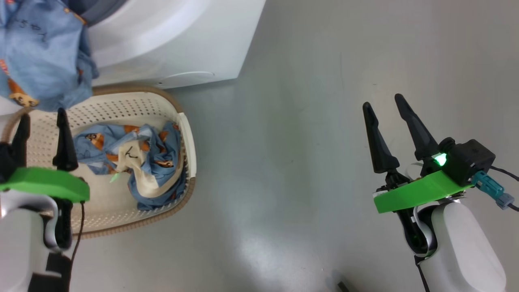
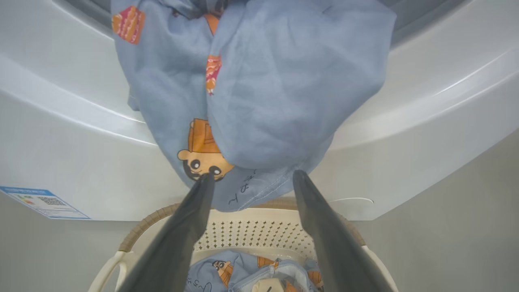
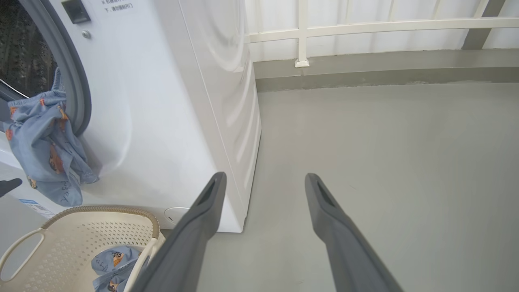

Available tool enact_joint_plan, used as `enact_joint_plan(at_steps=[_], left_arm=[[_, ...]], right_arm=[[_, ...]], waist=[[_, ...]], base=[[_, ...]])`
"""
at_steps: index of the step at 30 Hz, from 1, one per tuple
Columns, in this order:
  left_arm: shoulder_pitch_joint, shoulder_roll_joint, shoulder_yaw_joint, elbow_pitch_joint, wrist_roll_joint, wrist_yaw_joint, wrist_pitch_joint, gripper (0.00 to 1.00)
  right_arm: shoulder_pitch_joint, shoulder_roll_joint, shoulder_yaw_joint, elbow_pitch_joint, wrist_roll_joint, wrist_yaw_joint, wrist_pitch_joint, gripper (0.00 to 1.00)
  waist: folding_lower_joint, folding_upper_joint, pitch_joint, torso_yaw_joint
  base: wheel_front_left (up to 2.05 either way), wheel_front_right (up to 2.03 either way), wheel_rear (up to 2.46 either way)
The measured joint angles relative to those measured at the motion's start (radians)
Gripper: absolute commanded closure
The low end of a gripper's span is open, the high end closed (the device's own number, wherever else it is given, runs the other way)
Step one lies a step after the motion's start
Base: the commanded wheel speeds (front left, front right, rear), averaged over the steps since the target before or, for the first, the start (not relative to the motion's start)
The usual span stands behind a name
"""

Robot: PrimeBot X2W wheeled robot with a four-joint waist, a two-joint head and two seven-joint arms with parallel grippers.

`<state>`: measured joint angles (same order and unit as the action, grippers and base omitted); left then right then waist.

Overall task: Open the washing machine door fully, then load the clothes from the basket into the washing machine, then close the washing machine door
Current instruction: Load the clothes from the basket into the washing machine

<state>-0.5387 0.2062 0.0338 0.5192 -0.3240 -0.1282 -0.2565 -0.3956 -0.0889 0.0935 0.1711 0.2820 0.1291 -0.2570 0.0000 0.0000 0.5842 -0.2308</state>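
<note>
One light-blue garment [image 1: 38,56] hangs out of the washing machine [image 1: 170,44] mouth, draped over the grey gasket [image 3: 77,93] down its white front [image 2: 61,134]. More clothes [image 1: 140,162] lie crumpled in the cream basket [image 1: 188,142] in front of the machine. My left gripper [image 1: 40,117] is open above the basket's left side, its fingers empty, just below the hanging garment [image 2: 251,93]. My right gripper [image 1: 385,103] is open over bare floor to the right, holding nothing. The washing machine door is out of view.
Grey floor [image 1: 304,121] stretches right of the machine and basket. A white railing [image 3: 365,28] on a low kerb runs behind the machine. A blue label [image 2: 44,202] sits low on the machine's front.
</note>
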Motion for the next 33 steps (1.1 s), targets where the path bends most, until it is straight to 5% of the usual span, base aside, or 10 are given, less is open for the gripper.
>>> enact_joint_plan(at_steps=[15, 33], left_arm=[[-0.184, 0.044, -0.114, 0.153, -0.031, 0.0, 0.0, 0.0], [-0.293, 0.055, -0.139, 0.266, -0.077, 0.0, 0.0, 0.0]], right_arm=[[-0.022, 0.021, 0.024, -0.003, 0.001, 0.0, 0.0, 0.0], [-0.022, 0.029, 0.048, 0.001, 0.001, 0.0, 0.0, 0.0]], waist=[[0.0, 0.0, 0.036, -0.053], [0.0, 0.0, 0.036, -0.087]], base=[[0.0, 0.0, 0.0], [0.0, 0.0, 0.0]])
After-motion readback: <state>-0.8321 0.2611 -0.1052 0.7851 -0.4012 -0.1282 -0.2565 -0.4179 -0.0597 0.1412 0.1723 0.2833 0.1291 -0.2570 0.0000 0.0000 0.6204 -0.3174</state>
